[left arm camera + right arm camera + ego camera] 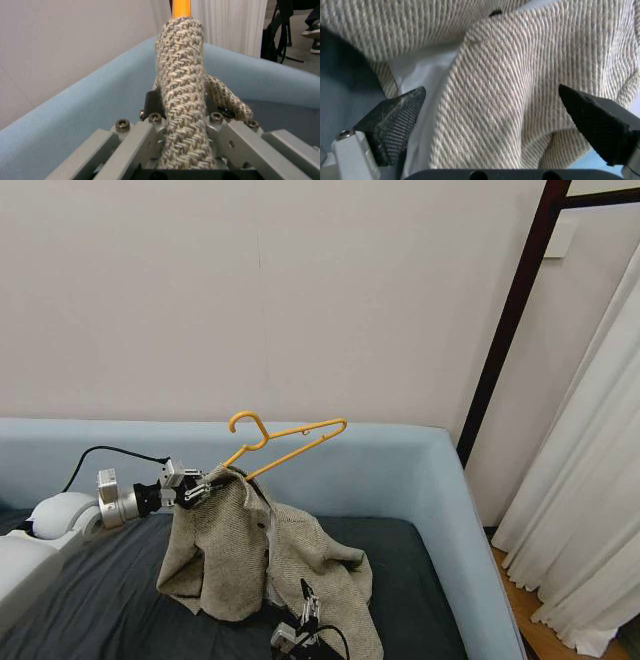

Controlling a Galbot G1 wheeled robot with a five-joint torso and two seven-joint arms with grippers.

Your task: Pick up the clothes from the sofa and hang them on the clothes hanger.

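1. Left tool [203,488]: clamped on the beige herringbone-knit jacket [230,550] where it wraps one arm of the orange plastic hanger [181,7].
2. Right tool [491,92]: fingers spread wide, jacket front between them.
3. Jacket: hangs from the tilted hanger, hem resting on the dark seat cushion [100,600] of the light-blue sofa [420,470].

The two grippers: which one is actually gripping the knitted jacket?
The left gripper, shut on the jacket where it drapes over the yellow hanger. The right gripper, lower down, faces the cloth but stands wide open.
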